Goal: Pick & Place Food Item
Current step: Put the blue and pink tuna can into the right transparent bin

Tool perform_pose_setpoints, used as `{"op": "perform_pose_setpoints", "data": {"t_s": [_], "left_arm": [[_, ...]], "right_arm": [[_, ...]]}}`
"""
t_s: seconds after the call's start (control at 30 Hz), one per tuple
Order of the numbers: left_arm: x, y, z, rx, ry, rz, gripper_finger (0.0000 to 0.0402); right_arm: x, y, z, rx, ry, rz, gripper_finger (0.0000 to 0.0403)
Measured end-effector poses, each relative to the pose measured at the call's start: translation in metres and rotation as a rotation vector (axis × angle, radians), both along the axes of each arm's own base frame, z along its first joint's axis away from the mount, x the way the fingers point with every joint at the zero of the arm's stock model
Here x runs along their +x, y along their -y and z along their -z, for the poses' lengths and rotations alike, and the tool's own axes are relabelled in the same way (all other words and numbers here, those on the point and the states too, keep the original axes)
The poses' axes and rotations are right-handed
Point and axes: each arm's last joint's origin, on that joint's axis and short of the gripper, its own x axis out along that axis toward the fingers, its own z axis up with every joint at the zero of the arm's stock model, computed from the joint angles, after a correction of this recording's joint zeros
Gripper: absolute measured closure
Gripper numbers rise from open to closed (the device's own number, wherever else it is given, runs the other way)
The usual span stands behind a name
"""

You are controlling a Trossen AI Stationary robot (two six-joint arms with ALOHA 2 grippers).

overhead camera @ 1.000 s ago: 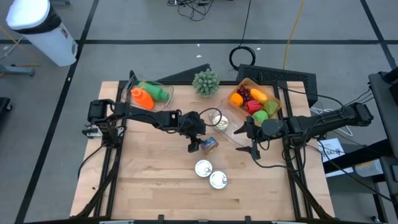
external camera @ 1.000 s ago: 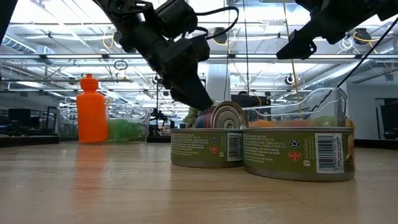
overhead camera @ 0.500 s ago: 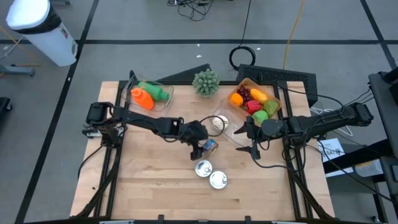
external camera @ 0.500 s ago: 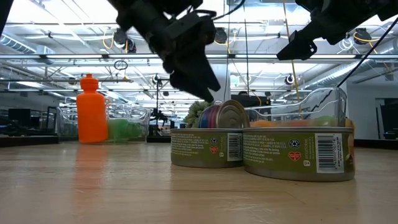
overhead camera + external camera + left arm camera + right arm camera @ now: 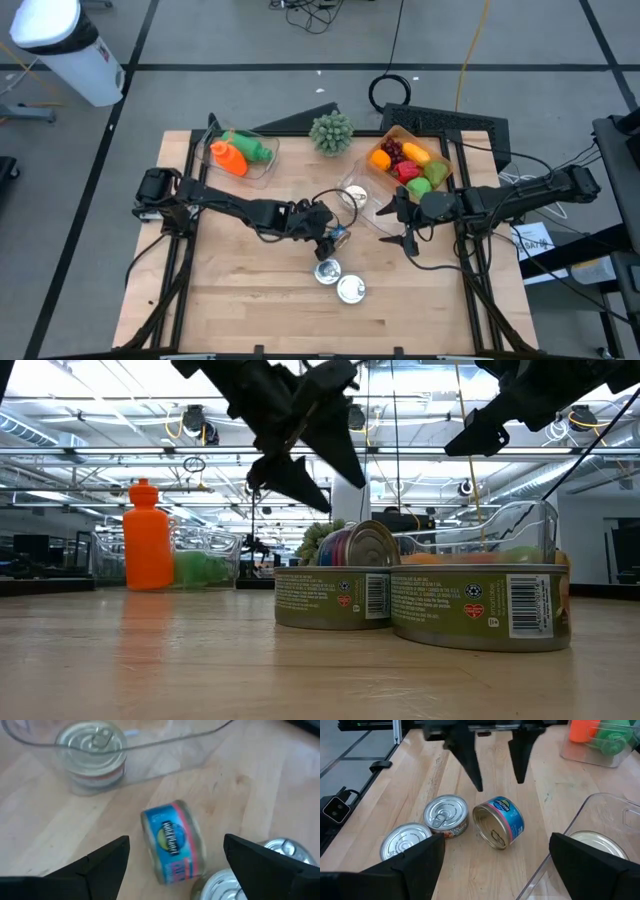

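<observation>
A blue-and-pink tin can (image 5: 175, 847) lies on its side on the wooden table, also seen in the high view (image 5: 339, 236) and right wrist view (image 5: 499, 822). My left gripper (image 5: 176, 839) is open and hovers above it, one finger to each side, touching nothing; the low view shows it (image 5: 342, 497) well above the can (image 5: 362, 545). Two more cans (image 5: 327, 271) (image 5: 350, 289) stand upright nearer the table's near edge. Another can (image 5: 95, 752) sits inside a clear container (image 5: 357, 196). My right gripper (image 5: 395, 229) waits open to the right of the container.
A cardboard tray of toy fruit (image 5: 410, 162) stands at the far right, and a green spiky plant (image 5: 331, 132) at the far middle. A clear bin with an orange bottle (image 5: 228, 157) and a green item stands at the far left. Bare wood lies along the near edge.
My left gripper has drawn away from the side of the blue can, moved toward the table's near edge and risen. It has turned so that its two fingers now stand apart over the can. The can has stayed on its side where it was.
</observation>
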Motion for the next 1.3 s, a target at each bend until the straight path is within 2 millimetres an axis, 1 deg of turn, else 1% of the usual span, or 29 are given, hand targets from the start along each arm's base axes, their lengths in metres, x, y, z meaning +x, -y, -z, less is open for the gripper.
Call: {"op": "perform_pose_setpoints", "data": {"t_s": [0.1, 0.23, 0.43, 0.53, 0.77, 0.93, 1.1, 1.17, 1.2, 1.3], "left_arm": [[0.005, 0.012, 0.006, 0.035, 0.029, -0.001, 0.0062], [0.013, 0.021, 0.026, 0.087, 0.019, 0.008, 0.0062], [0.012, 0.013, 0.038, 0.113, -0.031, -0.082, 0.0062], [0.013, 0.010, 0.036, 0.119, -0.025, -0.097, 0.0062], [0.012, 0.007, 0.035, 0.198, -0.045, -0.040, 0.0062], [0.016, 0.000, 0.043, 0.192, -0.086, 0.042, 0.0062], [0.016, -0.009, 0.048, 0.191, -0.121, 0.054, 0.0064], [0.016, -0.012, 0.048, 0.206, -0.130, 0.066, 0.0078], [0.016, -0.013, 0.048, 0.211, -0.130, 0.073, 0.0091], [0.018, -0.014, 0.046, 0.206, -0.106, 0.115, 0.0150]], "right_arm": [[0.000, 0.000, 0.000, 0.000, 0.000, 0.000, 0.0064], [0.000, 0.000, 0.000, 0.000, 0.000, 0.000, 0.0064], [0.000, 0.000, -0.001, 0.029, 0.002, 0.013, 0.0064], [0.000, 0.000, -0.001, 0.031, 0.001, 0.014, 0.0064], [0.000, 0.000, -0.001, 0.027, 0.001, 0.012, 0.0064], [0.000, 0.000, 0.000, 0.024, -0.001, 0.010, 0.0064], [0.000, 0.000, 0.000, 0.023, -0.004, 0.010, 0.0064], [0.000, 0.000, 0.000, 0.023, -0.007, 0.010, 0.0064], [0.000, 0.000, 0.000, 0.020, -0.007, 0.009, 0.0064], [-0.001, 0.000, 0.001, 0.012, -0.013, 0.005, 0.0064]]}}
